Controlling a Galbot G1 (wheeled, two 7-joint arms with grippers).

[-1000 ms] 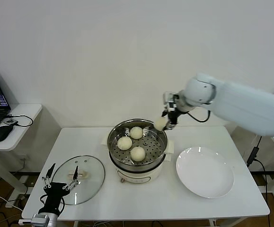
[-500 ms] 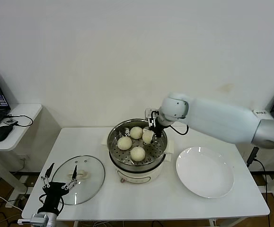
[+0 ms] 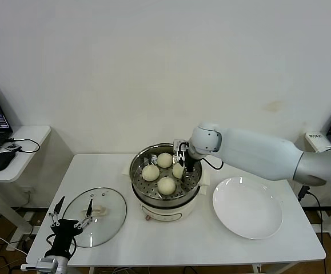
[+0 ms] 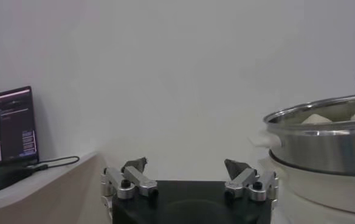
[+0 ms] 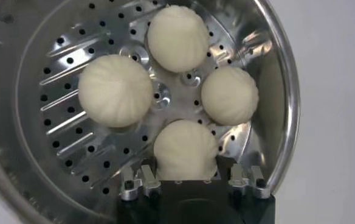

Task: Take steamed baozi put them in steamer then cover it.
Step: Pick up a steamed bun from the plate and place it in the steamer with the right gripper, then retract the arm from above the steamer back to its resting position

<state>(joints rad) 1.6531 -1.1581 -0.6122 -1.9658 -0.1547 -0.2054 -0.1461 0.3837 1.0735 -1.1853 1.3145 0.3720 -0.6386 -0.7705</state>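
Right gripper point(image 3: 183, 160) sits low inside the steamer point(image 3: 139, 161), at its right-hand side as our head camera sees it. In the right wrist view the fourth baozi point(image 5: 184, 150) lies on the perforated floor between the fingers point(image 5: 142, 180), which stand partly apart on either side of it; we cannot tell whether they are touching it or already clear. We judge this to be the release of the last bun.

All four baozi are in the basket: the other three point(image 5: 115, 90), point(image 5: 179, 36), point(image 5: 229, 95) sit in a ring with it, close together, none stacked. The white plate point(image 3: 247, 207) to the steamer's right holds nothing.

Left gripper point(image 3: 72, 221) is parked raised at the front left of the table point(image 3: 205, 245), fingers spread wide, holding nothing, just in front of the cover point(image 3: 94, 216).

The cover lies flat on the table, left of the steamer, handle up.

Status: loading looks done. Remaining, in our judgement: right arm withdraws, cover is lifted and seated on the steamer rim.
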